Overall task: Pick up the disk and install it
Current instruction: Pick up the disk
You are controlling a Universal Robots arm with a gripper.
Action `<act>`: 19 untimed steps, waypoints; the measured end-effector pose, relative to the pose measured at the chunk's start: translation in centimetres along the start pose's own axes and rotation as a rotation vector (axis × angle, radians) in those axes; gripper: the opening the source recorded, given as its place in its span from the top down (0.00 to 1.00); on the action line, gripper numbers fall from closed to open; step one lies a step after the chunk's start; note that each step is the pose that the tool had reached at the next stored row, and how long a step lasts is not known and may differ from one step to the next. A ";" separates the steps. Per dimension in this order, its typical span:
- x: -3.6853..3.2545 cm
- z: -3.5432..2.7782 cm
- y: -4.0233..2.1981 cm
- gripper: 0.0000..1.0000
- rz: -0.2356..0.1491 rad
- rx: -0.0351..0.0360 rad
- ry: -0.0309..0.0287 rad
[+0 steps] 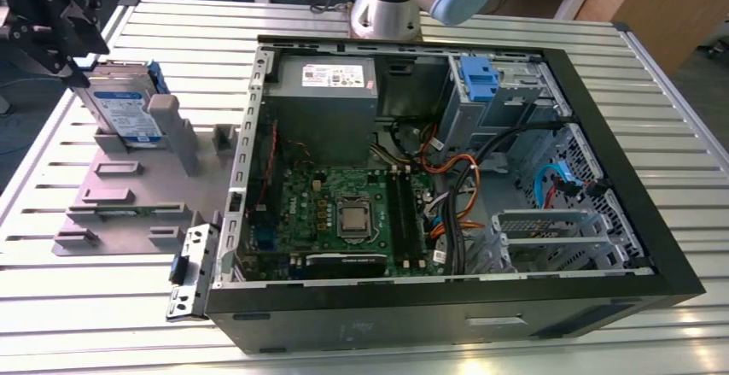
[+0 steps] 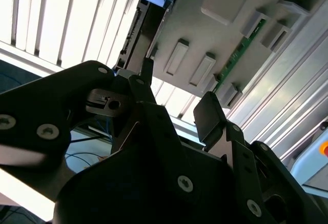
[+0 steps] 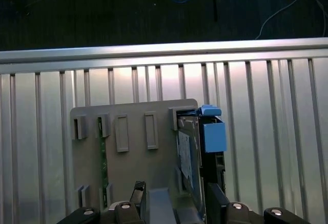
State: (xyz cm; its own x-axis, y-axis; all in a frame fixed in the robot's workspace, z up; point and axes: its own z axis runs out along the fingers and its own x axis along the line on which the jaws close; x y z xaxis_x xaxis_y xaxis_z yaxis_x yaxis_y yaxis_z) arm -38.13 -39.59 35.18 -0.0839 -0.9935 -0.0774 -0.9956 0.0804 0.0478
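The disk [image 1: 123, 110] stands on edge in the grey plastic stand [image 1: 125, 196] at the exterior view's left, its white-and-blue label facing out and blue rails along its edges. My black gripper [image 1: 78, 66] hangs just above the disk's upper end, open, with nothing between its fingers. In the first wrist view the disk [image 3: 188, 152] with its blue rail sits past my gripper [image 3: 177, 198], partly in the gap between the fingers. In the second wrist view the fingers [image 2: 207, 114] stand apart before the disk [image 2: 138, 34], and one fingertip overlaps its edge.
An open computer case [image 1: 456, 302] lies on the slatted metal table [image 1: 68, 307], to the right of the stand in the exterior view. Inside it are a motherboard [image 1: 341, 213], a grey power-supply box [image 1: 324, 80] and a blue drive bay [image 1: 479, 76]. The arm's base [image 1: 387, 8] stands behind the case.
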 end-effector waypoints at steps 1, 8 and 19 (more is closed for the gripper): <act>0.00 0.03 0.00 0.41 0.000 0.0000 -0.0006; 0.04 0.32 0.08 0.41 0.000 -0.0001 -0.0017; 0.11 0.68 0.58 0.41 0.000 -0.0002 -0.0017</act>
State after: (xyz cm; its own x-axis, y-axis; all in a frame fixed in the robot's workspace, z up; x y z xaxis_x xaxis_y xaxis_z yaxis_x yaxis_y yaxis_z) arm -38.75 -39.59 34.53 -0.0839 -0.9933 -0.0791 -0.9956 0.0802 0.0479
